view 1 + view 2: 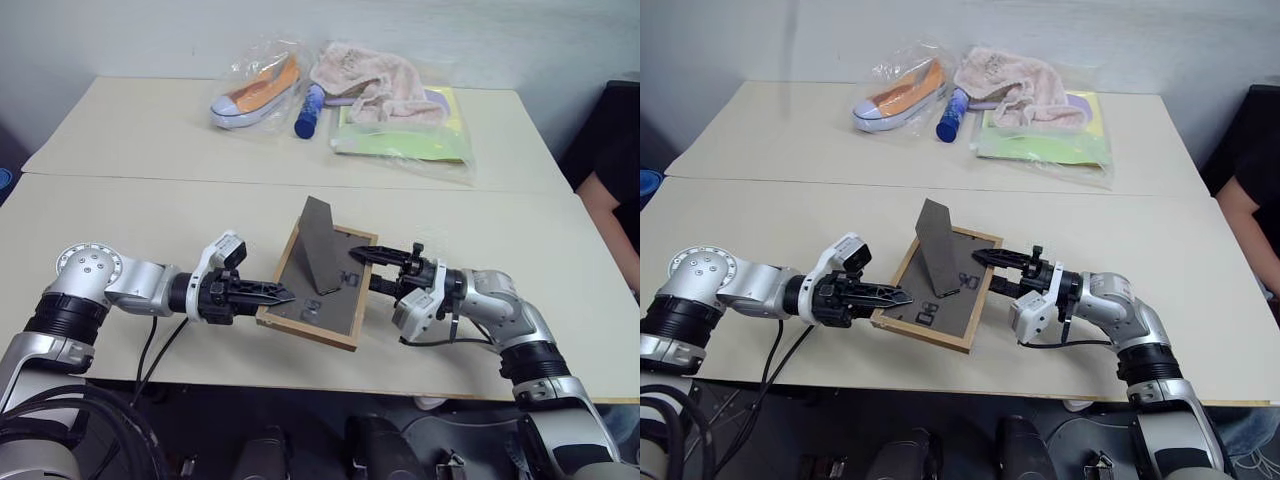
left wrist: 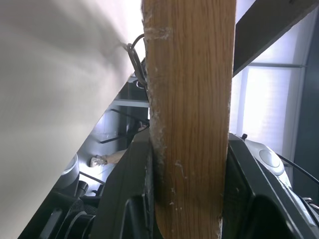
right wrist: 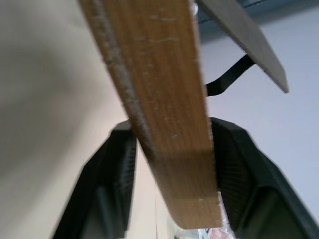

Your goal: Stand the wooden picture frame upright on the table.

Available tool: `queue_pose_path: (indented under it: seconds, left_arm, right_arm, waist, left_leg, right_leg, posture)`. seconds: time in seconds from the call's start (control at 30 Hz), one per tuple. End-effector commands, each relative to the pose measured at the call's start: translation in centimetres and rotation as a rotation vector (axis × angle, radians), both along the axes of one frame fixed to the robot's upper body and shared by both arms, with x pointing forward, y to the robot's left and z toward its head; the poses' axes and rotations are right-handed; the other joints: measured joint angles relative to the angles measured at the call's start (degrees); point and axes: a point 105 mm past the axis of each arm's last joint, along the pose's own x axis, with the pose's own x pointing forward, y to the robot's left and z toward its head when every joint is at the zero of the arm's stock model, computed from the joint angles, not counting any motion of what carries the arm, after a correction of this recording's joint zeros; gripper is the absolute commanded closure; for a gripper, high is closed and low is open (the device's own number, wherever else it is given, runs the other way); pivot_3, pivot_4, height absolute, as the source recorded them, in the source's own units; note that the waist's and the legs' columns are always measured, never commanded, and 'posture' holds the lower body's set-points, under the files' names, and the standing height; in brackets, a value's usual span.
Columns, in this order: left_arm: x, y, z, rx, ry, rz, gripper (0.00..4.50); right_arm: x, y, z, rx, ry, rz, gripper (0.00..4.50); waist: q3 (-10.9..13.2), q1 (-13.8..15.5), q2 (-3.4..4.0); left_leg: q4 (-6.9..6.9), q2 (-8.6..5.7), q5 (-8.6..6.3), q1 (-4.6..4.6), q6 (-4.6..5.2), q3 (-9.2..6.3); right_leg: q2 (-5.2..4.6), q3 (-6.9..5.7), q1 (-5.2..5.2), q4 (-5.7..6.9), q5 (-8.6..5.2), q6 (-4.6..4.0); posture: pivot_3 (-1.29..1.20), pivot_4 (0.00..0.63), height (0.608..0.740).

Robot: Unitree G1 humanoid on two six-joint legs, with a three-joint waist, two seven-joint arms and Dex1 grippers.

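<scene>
Frame [image 1: 318,287] is held back side up above the table [image 1: 150,215], near its front edge and well short of the seam, stand flap [image 1: 322,245] sticking up off the dark backing. Left gripper [image 1: 268,295] is clamping the frame's left wooden edge; in the left wrist view the wood [image 2: 189,119] is sitting tight between both fingers. Right gripper [image 1: 366,268] is straddling the right edge, jaws around the wood [image 3: 164,119] with a small gap showing on each side, so closing but probably not pinching yet. Frame looks light and stiff, wood giving decent grip; the flap and clips look flimsy, any glass fragile. Best hold: opposite wooden edges, clear of the flap, then tilting onto the bottom edge and flap.
</scene>
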Motion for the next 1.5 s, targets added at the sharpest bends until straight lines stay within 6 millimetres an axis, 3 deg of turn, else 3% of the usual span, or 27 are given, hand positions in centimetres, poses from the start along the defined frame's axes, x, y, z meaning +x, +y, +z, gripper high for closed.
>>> queue_pose_path:
  seconds: [0.03,0.17,0.27,0.33,0.4,0.47,0.57,0.63,0.7,0.8,0.87,1.1,1.33,1.5]
  left_arm:
    - [0.6,-0.7,3.4,-0.105,-0.188,0.048,2.88]
    - [0.3,0.6,4.0,-0.07,-0.262,0.106,1.57]
    - [0.4,3.0,4.5,-0.001,-0.344,0.242,0.7]
    - [0.8,4.9,4.6,0.04,-0.392,0.356,0.68]
    - [1.5,6.9,5.1,0.116,-0.6,0.487,0.68]
    - [1.5,7.8,5.7,0.17,-0.906,0.522,0.68]
    - [1.3,8.1,4.2,0.324,-1.23,0.422,0.52]
    - [1.3,8.1,3.4,0.36,-1.307,0.383,0.1]
    - [1.4,7.9,3.1,0.354,-1.355,0.364,0.0]
    - [1.4,6.7,2.2,0.343,-1.417,0.326,0.0]
    - [1.4,6.6,1.8,0.338,-1.416,0.328,0.0]
    - [1.6,6.5,1.5,0.335,-1.413,0.319,0.0]
    - [1.9,6.8,1.5,0.357,-1.426,0.317,0.0]
    - [1.7,7.2,1.3,0.371,-1.423,0.321,0.0]
  right_arm:
    - [0.2,-0.4,0.5,0.054,-0.002,-0.024,3.03]
    - [0.2,-0.4,1.5,0.095,-0.022,-0.018,3.24]
    - [0.2,-0.3,1.9,0.123,-0.01,-0.013,3.24]
    - [0.3,-0.5,2.1,0.15,0.01,-0.02,3.24]
    - [0.5,-1.0,2.3,0.235,0.11,-0.037,3.24]
    - [0.5,-1.4,2.5,0.324,0.262,-0.035,3.24]
    - [0.7,-2.0,2.7,0.549,0.653,0.001,3.24]
    - [0.5,-2.0,3.2,0.649,0.836,0.069,3.24]
    - [0.7,-2.1,3.5,0.721,1.003,0.108,3.24]
    - [2.0,-2.3,0.8,0.818,1.462,0.081,3.24]
    - [2.3,-2.5,-0.3,0.835,1.54,0.057,3.24]
    - [3.2,-2.4,-4.8,0.774,1.607,-0.117,3.24]
    - [3.1,-2.5,-6.5,0.649,1.524,-0.177,3.24]
    - [3.5,-2.5,-5.6,0.652,1.459,-0.175,1.59]
  waist:
    - [0.0,0.0,0.0]
    - [0.1,-0.4,-0.1]
    - [0.1,-1.0,-0.1]
    - [0.1,-1.2,-0.06]
    - [0.2,-1.1,-0.03]
    - [0.2,-1.0,0.04]
    - [0.2,0.2,0.09]
    - [0.2,0.5,0.13]
    - [0.3,0.5,0.19]
    - [0.3,0.2,0.24]
    - [0.3,0.1,0.23]
    - [0.3,-0.5,0.33]
    - [0.3,-0.4,0.26]
    - [0.3,-0.2,0.24]
  left_leg:
    - [0.0,0.0,0.0,0.0,0.01,0.0]
    - [0.0,0.05,0.02,-0.01,-0.02,-0.01]
    - [-0.1,0.07,0.05,0.08,-0.08,0.03]
    - [-0.14,0.09,0.06,0.1,-0.11,0.02]
    - [-0.13,0.1,0.06,0.09,-0.11,0.01]
    - [-0.17,0.09,0.06,0.07,-0.11,0.01]
    - [-0.2,0.08,0.06,0.07,-0.11,0.01]
    - [-0.21,0.07,0.05,0.06,-0.08,-0.03]
    - [-0.22,0.07,0.01,0.06,-0.03,-0.03]
    - [-0.34,0.08,-0.03,0.07,0.04,-0.04]
    - [-0.45,0.09,-0.03,0.07,0.06,-0.06]
    - [-0.92,0.09,0.02,0.08,0.06,0.13]
    - [-0.9,0.07,0.08,0.35,0.06,0.19]
    - [-0.92,0.07,0.1,0.21,0.01,0.17]
  right_leg:
    - [-0.01,0.0,0.01,-0.01,0.0,0.0]
    - [0.0,-0.01,-0.01,-0.05,-0.01,-0.01]
    - [0.03,0.04,-0.02,-0.02,-0.03,-0.05]
    - [0.03,0.05,-0.04,-0.01,-0.04,-0.07]
    - [0.01,0.04,-0.04,0.01,-0.05,-0.09]
    - [0.01,0.0,-0.02,-0.05,-0.06,-0.11]
    - [0.01,-0.05,0.03,-0.13,-0.06,-0.12]
    - [-0.02,-0.07,0.07,-0.19,-0.06,-0.13]
    - [-0.05,-0.06,0.07,-0.2,-0.06,-0.13]
    - [-0.11,-0.06,0.06,-0.26,-0.06,-0.13]
    - [-0.13,-0.08,0.05,-0.32,-0.06,-0.13]
    - [-0.06,-0.05,-0.08,-0.5,-0.03,-0.07]
    - [-0.07,0.06,0.07,-0.29,-0.01,-0.06]
    - [-0.09,0.06,-0.08,-0.3,-0.01,-0.06]
  posture:
    - [0.0,0.15,0.74]
    - [0.0,0.15,0.74]
    - [0.0,0.15,0.74]
    - [0.0,0.15,0.74]
    - [0.0,0.15,0.74]
    - [0.0,0.15,0.74]
    - [0.0,0.15,0.74]
    - [0.0,0.15,0.74]
    - [0.0,0.15,0.74]
    - [0.0,0.15,0.74]
    - [0.0,0.15,0.74]
    - [0.0,0.15,0.74]
    - [0.0,0.15,0.74]
    - [0.0,0.15,0.74]
